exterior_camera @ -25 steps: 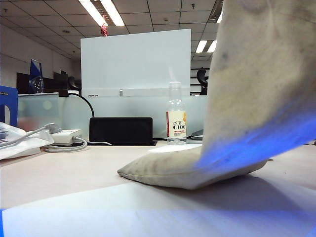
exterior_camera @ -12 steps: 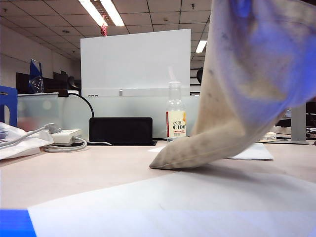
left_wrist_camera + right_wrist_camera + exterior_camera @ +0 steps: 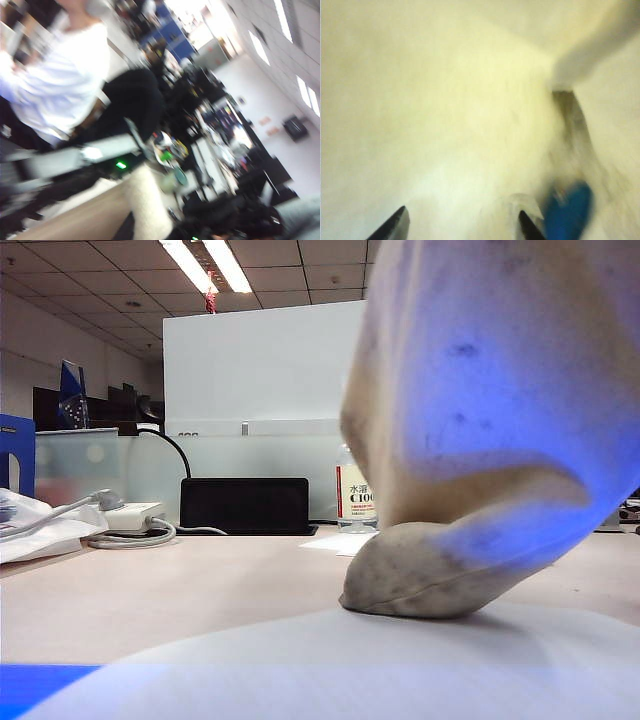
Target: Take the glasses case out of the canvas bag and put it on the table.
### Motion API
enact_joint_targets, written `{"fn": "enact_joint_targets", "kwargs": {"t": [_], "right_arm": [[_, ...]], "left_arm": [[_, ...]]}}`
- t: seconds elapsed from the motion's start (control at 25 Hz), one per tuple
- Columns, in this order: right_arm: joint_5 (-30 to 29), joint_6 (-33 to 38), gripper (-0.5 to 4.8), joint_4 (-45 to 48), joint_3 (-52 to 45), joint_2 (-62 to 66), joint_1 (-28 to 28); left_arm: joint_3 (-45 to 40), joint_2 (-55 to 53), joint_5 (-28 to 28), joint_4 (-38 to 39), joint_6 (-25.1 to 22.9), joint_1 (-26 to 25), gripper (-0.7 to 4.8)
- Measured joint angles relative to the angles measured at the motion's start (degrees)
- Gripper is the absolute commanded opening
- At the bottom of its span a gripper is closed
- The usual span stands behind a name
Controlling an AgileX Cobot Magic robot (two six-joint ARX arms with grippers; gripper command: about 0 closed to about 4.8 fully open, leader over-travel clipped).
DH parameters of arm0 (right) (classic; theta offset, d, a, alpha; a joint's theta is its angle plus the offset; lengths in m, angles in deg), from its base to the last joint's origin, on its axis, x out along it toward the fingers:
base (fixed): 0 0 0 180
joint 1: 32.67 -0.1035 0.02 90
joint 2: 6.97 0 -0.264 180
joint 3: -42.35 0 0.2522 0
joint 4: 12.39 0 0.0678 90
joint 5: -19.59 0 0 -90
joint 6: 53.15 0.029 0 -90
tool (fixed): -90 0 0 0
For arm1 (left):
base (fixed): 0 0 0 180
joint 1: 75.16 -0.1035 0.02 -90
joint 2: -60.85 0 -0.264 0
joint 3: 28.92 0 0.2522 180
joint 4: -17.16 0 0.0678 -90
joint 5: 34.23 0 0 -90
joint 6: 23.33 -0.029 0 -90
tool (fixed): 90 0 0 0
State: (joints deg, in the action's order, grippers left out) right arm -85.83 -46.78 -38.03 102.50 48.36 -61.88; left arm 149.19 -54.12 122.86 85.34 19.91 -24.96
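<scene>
Exterior view, L to R. Far L on the bench [image 3: 180,585]: white plastic bag [image 3: 35,530], then white power adapter w/ coiled cable [image 3: 135,522]. Behind, ctr: black box [image 3: 245,505] in front of a white board [image 3: 265,365]. Bottle [image 3: 354,495] w/ orange-white label stands at the far edge, partly hidden by the canvas bag [image 3: 490,420]. Bag hangs over R half of view, lower corner bulging and resting on the bench. Left end effector: not visible in any view; jaws closed. Left wrist view blurred; shows a beige strap [image 3: 147,202]. Right end effector [image 3: 460,225]: inside the bag, fingers apart, gripping nothing. Glasses case [image 3: 570,210]: blue, inside the bag, just beside one fingertip; contact cannot be told.
</scene>
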Motion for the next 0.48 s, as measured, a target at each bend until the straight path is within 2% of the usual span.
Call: {"fn": "enact_joint_targets", "kwargs": {"t": [0.08,0.2,0.32,0.4,0.44,0.48], "right_arm": [[0.37,-1.77,2.44,-7.17,-0.02,-4.81,-0.83],[-0.5,-3.65,2.38,-11.28,-2.64,-3.63,-2.25],[1.05,-4.52,2.34,-13.07,-6.51,-0.79,-7.34],[5.73,-4.87,1.66,-12.09,-6.51,-0.07,-11.52],[6.84,-5.05,1.46,-11.39,-6.45,-0.11,-11.8],[8.09,-5.33,1.47,-10.91,-6.38,0.2,-11.61]], "left_arm": [[0.0,-0.02,-1.18,-0.92,0.42,-3.37,-0.06],[0.0,0.0,-1.07,-7.67,4.22,-2.75,-0.06],[-0.02,-0.04,-0.96,-8.79,5.75,-2.29,-0.06],[-0.02,-0.02,-0.68,-8.85,6.64,-2.21,-0.06],[-0.02,0.0,-0.57,-8.9,6.8,-2.23,-0.06],[-0.02,0.0,-0.22,-9.01,7.32,-2.21,-0.06]]}}
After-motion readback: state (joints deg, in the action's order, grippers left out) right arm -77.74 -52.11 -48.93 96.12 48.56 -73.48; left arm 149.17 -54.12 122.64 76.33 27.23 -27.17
